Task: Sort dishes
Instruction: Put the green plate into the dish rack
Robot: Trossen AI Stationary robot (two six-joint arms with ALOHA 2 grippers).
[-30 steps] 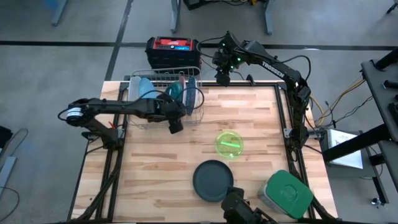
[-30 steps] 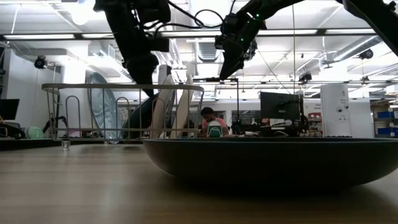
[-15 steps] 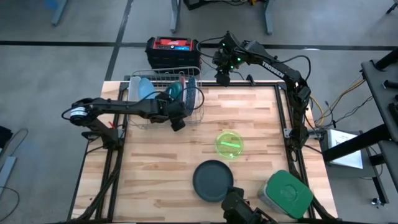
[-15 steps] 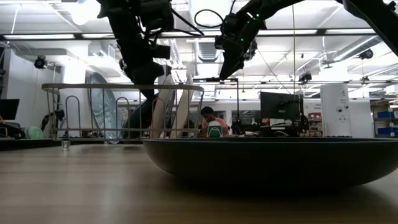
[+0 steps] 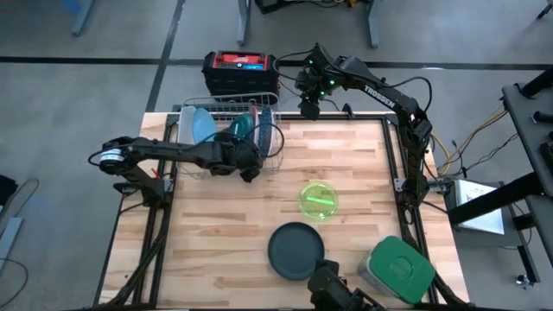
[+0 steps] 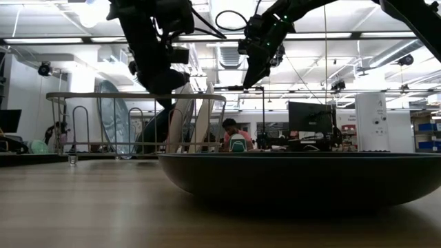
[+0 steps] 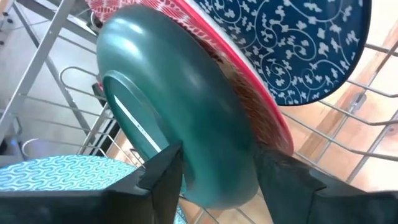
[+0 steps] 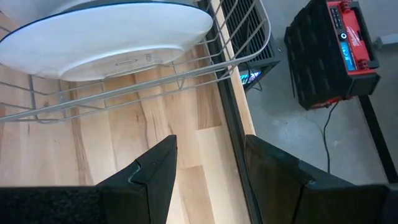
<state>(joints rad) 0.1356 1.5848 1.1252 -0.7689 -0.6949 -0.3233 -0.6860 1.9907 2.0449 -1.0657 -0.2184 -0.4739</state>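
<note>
A wire rack [image 5: 226, 138] at the table's far left holds dishes on edge. They are a light blue plate [image 5: 203, 126], a dark teal bowl [image 7: 180, 118], a reddish plate [image 7: 249, 93], a blue patterned plate [image 7: 298, 43] and a white plate [image 8: 106, 34]. My left gripper [image 5: 250, 170] is open at the rack's near right side. Its fingers stand on either side of the teal bowl's edge [image 7: 214, 186]. A lime green bowl [image 5: 318, 199] and a dark grey plate [image 5: 295, 250] rest on the table. My right gripper [image 5: 309, 109] is open and empty above the far edge. My left gripper has one finger [image 7: 163, 177] on each side of the teal bowl's edge, which still stands in the rack. I cannot tell whether the fingers touch it.
A square grey container with a green lid [image 5: 397, 268] stands at the near right corner. A black and red box [image 5: 241, 71] sits on the floor beyond the far edge. Bare wood lies between the rack and the lime green bowl.
My left gripper has moved a little toward the far edge, in toward the rack and the teal bowl. The dishes have kept still.
</note>
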